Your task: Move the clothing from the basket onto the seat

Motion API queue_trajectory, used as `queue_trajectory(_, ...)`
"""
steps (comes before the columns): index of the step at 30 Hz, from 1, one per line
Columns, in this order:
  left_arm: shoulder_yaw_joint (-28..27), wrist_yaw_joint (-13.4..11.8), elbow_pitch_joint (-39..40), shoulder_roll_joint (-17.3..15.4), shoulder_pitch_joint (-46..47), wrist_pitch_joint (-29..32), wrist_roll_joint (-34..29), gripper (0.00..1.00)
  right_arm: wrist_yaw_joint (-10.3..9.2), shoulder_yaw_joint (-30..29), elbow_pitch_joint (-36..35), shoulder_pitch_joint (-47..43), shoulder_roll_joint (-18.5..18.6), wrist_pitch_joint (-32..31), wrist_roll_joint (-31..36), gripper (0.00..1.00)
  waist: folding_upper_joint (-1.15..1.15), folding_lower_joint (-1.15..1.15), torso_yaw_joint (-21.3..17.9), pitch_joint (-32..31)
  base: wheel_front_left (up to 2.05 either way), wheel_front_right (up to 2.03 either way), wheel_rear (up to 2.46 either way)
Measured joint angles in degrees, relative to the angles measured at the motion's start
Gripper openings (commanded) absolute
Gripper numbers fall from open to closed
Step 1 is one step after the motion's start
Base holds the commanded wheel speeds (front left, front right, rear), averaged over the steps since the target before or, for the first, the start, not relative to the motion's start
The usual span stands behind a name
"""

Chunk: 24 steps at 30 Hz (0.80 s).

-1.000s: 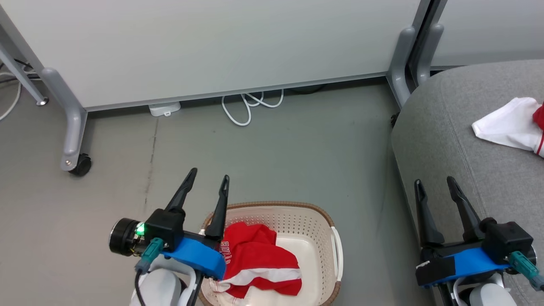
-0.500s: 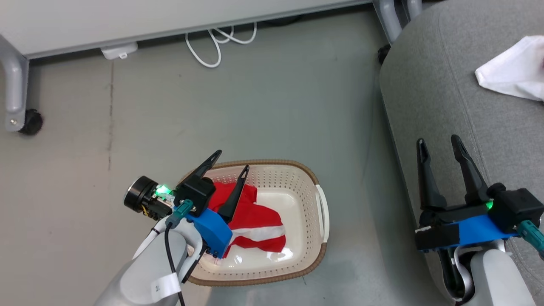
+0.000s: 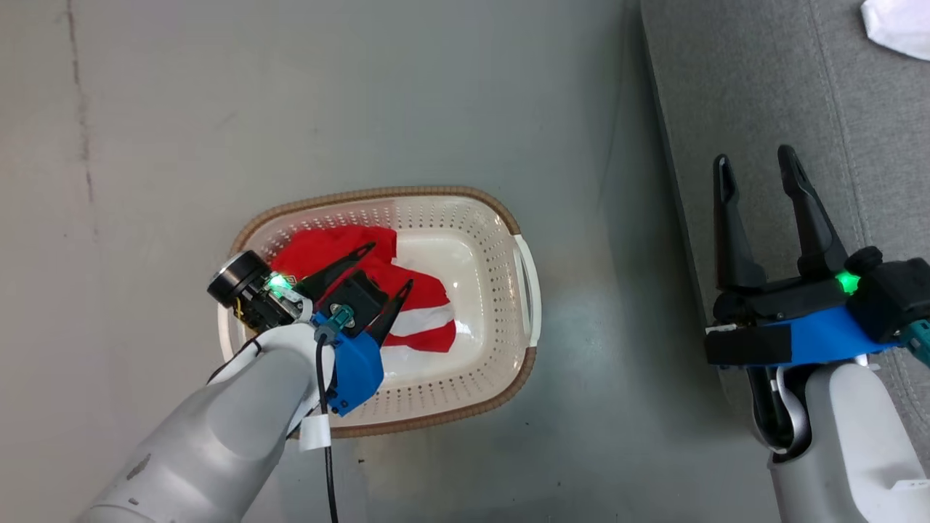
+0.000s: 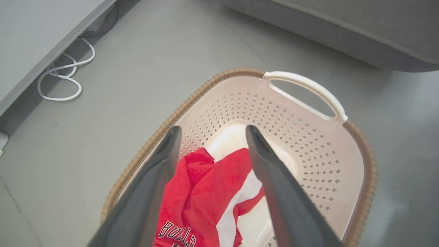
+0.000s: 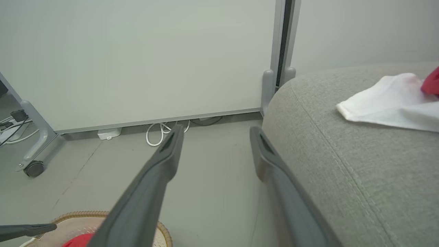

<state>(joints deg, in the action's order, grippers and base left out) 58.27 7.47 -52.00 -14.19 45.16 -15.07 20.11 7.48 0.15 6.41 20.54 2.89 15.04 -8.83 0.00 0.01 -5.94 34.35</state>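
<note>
Left pincer (image 3: 389, 265) spread over the red jersey (image 3: 420, 294) in the basket (image 3: 436, 195) on the floor. Right pincer (image 3: 753, 155) also spread, at the seat's (image 3: 763, 73) left edge, with white cloth (image 3: 897, 25) far right on it.

I see my left claw (image 3: 389, 265) and right claw (image 3: 754, 155) each carry two long dark tapered fingers (image 3: 731, 232) on a black block (image 3: 788, 298), with a blue housing (image 3: 354, 367), green light (image 3: 844, 281) and teal plug (image 3: 334, 319). Pale grey forearms (image 3: 218, 428); a black cable (image 3: 328, 465) and white tag (image 3: 314, 437) on the left.
</note>
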Motion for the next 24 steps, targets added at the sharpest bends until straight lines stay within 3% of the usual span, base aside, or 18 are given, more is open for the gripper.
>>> queue_trajectory(9, 12.46, 0.08, -9.06, -0.52, 6.91, 0.85, 3.11, 1.00, 0.01, 0.55, -1.78, 3.98, 0.01, 0.01, -0.01, 1.00, 0.00, 0.00, -1.85, 7.91, 0.00, 0.00, 0.00)
queue_trajectory(24, 15.00, 0.08, -18.24, 0.25, 15.77, 6.68, -2.19, 1.00, 0.01, 0.38, -5.53, 6.82, 0.01, 0.01, 0.01, 1.00, 0.00, 0.00, -3.10, 19.96, 0.00, 0.00, 0.00)
